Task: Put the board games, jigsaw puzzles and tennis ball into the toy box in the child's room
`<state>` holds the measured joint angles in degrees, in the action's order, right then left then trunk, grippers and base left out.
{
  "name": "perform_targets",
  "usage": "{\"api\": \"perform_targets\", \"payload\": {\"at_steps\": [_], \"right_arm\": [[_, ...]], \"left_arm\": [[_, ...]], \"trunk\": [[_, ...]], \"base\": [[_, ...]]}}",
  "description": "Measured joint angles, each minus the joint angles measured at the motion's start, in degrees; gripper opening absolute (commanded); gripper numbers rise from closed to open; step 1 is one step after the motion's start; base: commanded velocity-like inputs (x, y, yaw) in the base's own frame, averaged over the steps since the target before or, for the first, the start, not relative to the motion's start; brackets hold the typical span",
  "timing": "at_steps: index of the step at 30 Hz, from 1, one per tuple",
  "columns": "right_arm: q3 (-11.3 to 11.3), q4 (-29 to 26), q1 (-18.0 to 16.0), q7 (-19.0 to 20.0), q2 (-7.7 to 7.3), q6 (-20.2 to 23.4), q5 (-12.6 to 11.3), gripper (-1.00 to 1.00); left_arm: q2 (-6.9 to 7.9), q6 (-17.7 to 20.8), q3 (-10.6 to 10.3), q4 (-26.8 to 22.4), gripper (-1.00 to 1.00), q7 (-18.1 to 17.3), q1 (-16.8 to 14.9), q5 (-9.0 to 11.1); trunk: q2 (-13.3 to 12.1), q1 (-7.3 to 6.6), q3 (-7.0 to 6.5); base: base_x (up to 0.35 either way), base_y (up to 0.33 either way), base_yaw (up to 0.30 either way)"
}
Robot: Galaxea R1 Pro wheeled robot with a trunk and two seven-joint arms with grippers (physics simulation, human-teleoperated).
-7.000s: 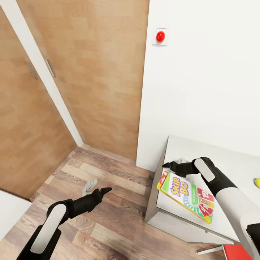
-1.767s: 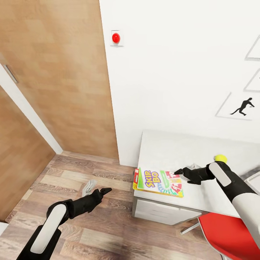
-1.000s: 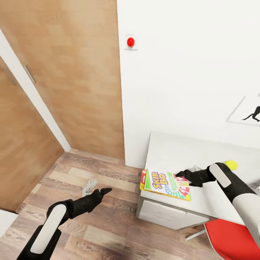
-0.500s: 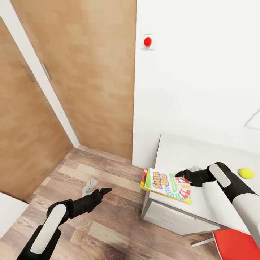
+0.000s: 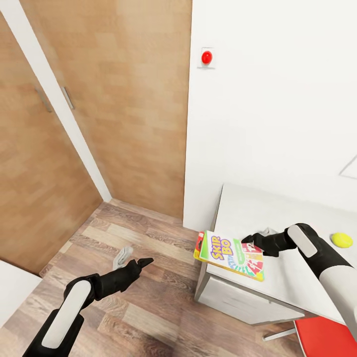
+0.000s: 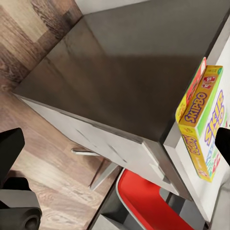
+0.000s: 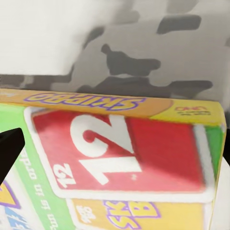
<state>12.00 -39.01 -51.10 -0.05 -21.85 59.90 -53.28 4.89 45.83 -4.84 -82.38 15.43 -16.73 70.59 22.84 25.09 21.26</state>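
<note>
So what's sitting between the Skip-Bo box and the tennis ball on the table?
In the head view, the right gripper and its forearm lie between the Skip-Bo box and the tennis ball; a small grey crumpled item sits on the white table just behind the gripper.

Even, bright, shadowless rendered light is filling the head view; the white wall [image 5: 277, 99] in the upper right is glaring nearly blank. In the left wrist view, the desk [image 6: 120, 81] side is lying in dim shade. The right wrist view is showing the box [image 7: 120, 158] soft and blurred, with blotchy grey shadows above.
</note>
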Motion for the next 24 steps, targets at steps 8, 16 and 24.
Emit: {"api": "perform_targets", "payload": {"at_steps": [8, 16, 24], "right_arm": [[0.0, 0.0, 0.0, 0.0, -0.05, 0.0, -0.3, 1.00], [-0.2, 0.0, 0.1, 0.0, -0.05, 0.0, -0.3, 1.00], [-0.2, 0.0, 0.0, 0.0, -0.08, 0.0, -0.4, 1.00]], "left_arm": [[0.00, 0.0, 0.0, 0.0, 1.00, 0.0, 0.0, 0.0], [0.00, 0.0, 0.0, 0.0, 1.00, 0.0, 0.0, 0.0], [0.00, 0.0, 0.0, 0.0, 1.00, 0.0, 0.0, 0.0]], "trunk": [[0.0, 0.02, 0.00], [0.0, -0.01, 0.01], [0.0, 0.05, 0.00]], "base": [[0.000, 0.000, 0.005], [0.000, 0.000, 0.090], [0.000, 0.000, 0.061]]}}
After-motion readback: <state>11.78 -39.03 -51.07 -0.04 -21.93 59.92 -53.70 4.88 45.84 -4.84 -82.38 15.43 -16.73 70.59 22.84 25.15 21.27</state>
